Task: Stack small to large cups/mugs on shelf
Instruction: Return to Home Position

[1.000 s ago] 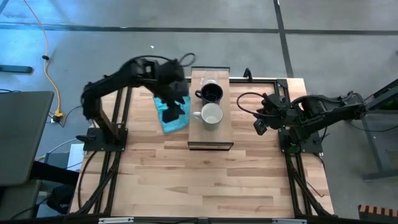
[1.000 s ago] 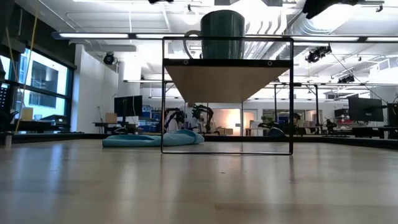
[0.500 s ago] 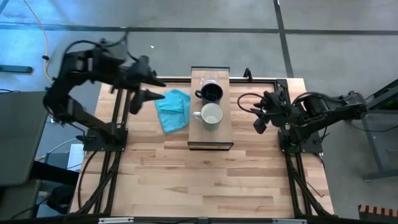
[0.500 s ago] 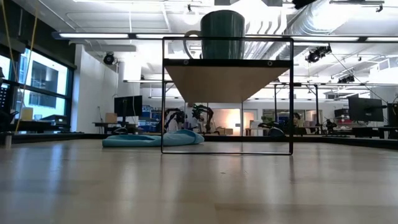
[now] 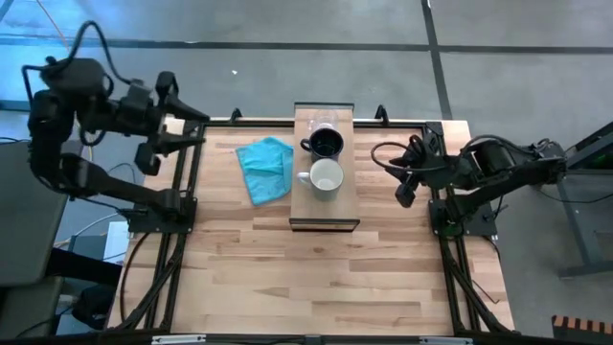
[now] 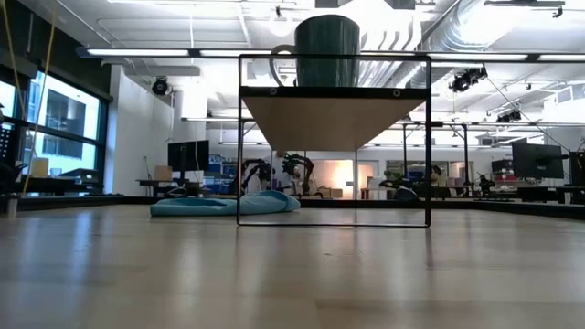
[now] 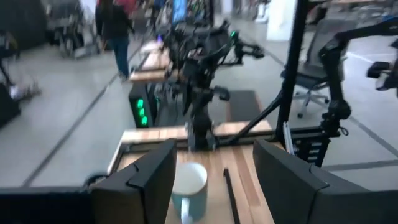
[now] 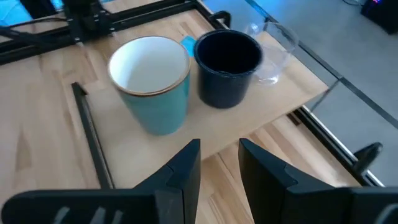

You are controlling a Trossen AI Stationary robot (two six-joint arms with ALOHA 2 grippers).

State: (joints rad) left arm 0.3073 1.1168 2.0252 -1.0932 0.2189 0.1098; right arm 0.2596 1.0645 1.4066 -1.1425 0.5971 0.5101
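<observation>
1. The three cups stand in a row on the shelf (image 5: 324, 209), upper centre of the high view. The glass cup (image 5: 323, 123) is nearest the top edge, the dark mug (image 5: 327, 144) just below it, and the light blue mug (image 5: 327, 177) below that. All three are upright with their mouths up.
2. My right wrist view shows the same row: the light blue mug (image 8: 152, 84) with its white inside, the dark mug (image 8: 228, 59) just beside it, and the glass cup (image 8: 272, 46) at the far end. I cannot tell whether neighbours touch.
3. In the low view the light blue mug (image 6: 326, 50) sits on top of the shelf (image 6: 334, 105), top centre.
4. A teal cloth (image 5: 266, 169) lies crumpled on the table (image 5: 316, 278), just left of the shelf.
5. My right claw (image 5: 405, 182) hangs right of the shelf, well apart from it, its fingers (image 8: 186, 165) a little parted and holding nothing.
6. My left claw (image 5: 203, 130) is in the upper left, off the table's corner, fingers (image 7: 155, 174) about half open and empty.
</observation>
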